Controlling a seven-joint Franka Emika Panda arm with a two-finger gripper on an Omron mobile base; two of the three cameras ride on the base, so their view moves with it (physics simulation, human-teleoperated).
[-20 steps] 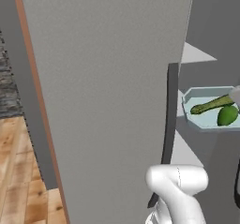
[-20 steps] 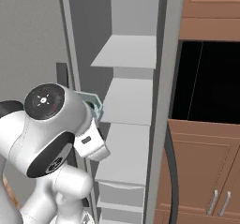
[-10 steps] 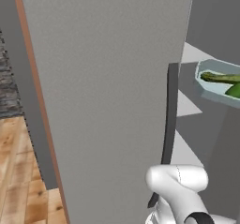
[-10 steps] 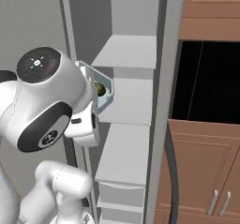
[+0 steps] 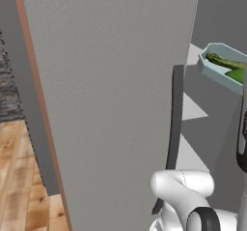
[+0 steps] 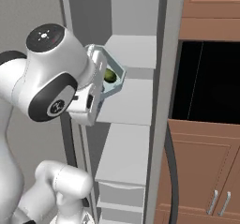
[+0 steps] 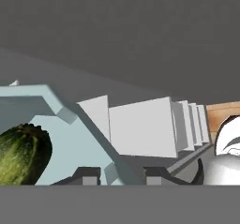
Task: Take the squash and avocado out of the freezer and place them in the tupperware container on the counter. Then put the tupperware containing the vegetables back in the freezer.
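My pincer [image 7: 122, 176] stays clamped on the tupperware container's [image 7: 70, 113] rim at six o'clock; light, stiff, its loose squash [image 5: 226, 61] could roll.

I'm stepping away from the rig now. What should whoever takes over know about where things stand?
Gripper: jaws shut on the tupperware container's rim.
The container is carried in the air at the open freezer, level with its upper shelves.
Squash and avocado lie inside it.
Done: both vegetables packed, container lifted.
Left: set it on a freezer shelf, then release.
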